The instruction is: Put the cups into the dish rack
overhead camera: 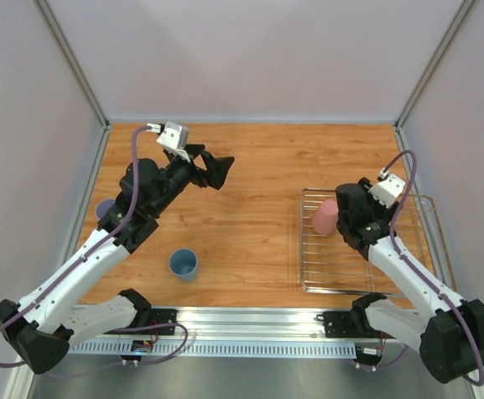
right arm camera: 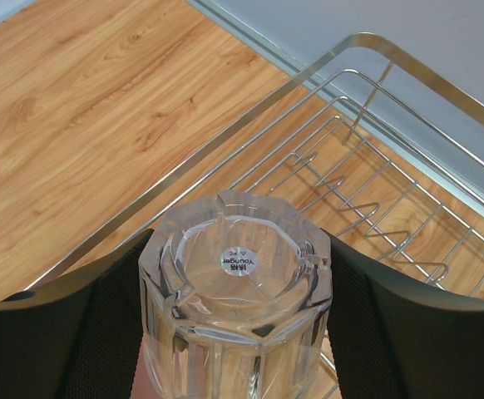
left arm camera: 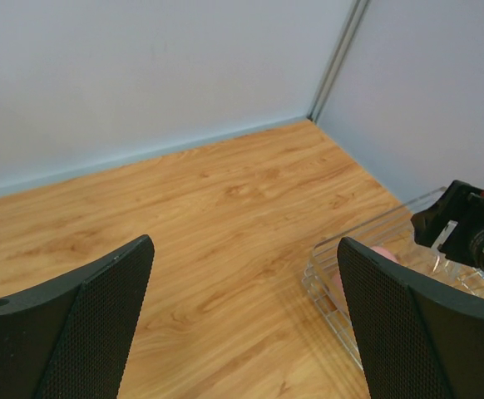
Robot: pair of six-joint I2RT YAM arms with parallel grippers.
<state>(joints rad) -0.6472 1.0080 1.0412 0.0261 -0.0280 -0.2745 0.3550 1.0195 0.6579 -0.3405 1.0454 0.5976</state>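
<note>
My right gripper is shut on a clear glass tumbler, base toward the camera, with a small round sticker on it. It is over the left part of the silver wire dish rack. Right beside this gripper, a pink cup stands upside down in the rack. A blue cup stands upright on the wood, near the front. A lavender cup peeks out behind the left arm. My left gripper hangs open and empty above the table's back middle; its wrist view shows the rack's corner.
The table is a wooden top with light walls and metal posts at the left, back and right. A metal rail runs along the front edge by the arm bases. The rack lies close to the right wall.
</note>
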